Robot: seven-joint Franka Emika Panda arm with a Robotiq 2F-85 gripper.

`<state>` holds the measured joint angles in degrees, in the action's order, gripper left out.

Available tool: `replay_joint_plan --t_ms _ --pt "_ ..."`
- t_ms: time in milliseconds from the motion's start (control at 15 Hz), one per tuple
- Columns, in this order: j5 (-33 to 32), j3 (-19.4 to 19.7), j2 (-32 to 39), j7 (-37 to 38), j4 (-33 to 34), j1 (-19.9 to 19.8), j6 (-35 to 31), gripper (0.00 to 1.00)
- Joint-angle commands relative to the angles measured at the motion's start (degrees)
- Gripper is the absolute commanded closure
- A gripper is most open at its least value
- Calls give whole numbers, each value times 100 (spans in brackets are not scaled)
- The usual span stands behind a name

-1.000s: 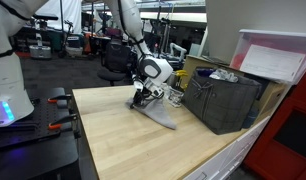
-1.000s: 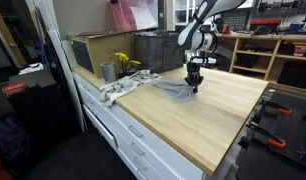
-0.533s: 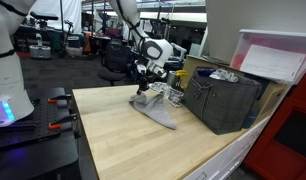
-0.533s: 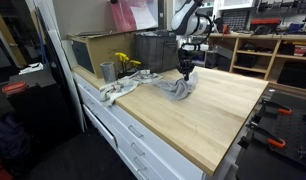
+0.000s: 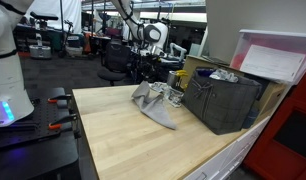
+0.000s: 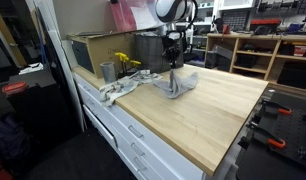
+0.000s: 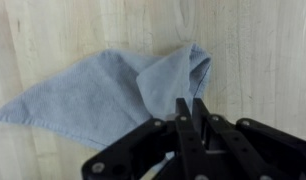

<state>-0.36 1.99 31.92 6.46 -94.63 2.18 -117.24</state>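
Note:
A grey-blue cloth (image 5: 155, 104) (image 6: 180, 86) lies on the wooden table (image 5: 118, 140) (image 6: 228, 110), with one corner pulled up and folded over the rest. My gripper (image 5: 145, 78) (image 6: 173, 70) hangs just above that raised corner. In the wrist view the two fingers stand almost together at the gripper (image 7: 190, 101), and the folded flap of the cloth (image 7: 93, 90) runs up to their tips. The corner appears pinched between them; the pinch itself is hidden by the fingers.
A black crate (image 5: 223, 100) (image 6: 153, 50) with items inside stands just behind the cloth. A metal cup (image 6: 107, 71), a yellow item (image 6: 123, 62) and a light rag (image 6: 118, 92) sit near the table's end by a cardboard box (image 6: 88, 50).
The gripper has risen from the table and moved toward the crate, carrying a corner of the cloth up and over, so the cloth is now folded on itself.

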Motion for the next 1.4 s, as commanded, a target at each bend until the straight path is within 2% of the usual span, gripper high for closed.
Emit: replay_joint_plan --t_ms 0,267,467,533,933,1333 --pt "-486 -51 -5 -71 252 263 290 56" --pt "-799 -159 -94 -215 167 425 210 27" --pt "-693 -145 -65 -184 158 316 206 4" --pt "-667 -112 -23 -148 170 266 226 1" --pt "-233 -78 586 -55 470 -131 311 0" --pt "117 -67 1232 169 1035 -165 615 0"
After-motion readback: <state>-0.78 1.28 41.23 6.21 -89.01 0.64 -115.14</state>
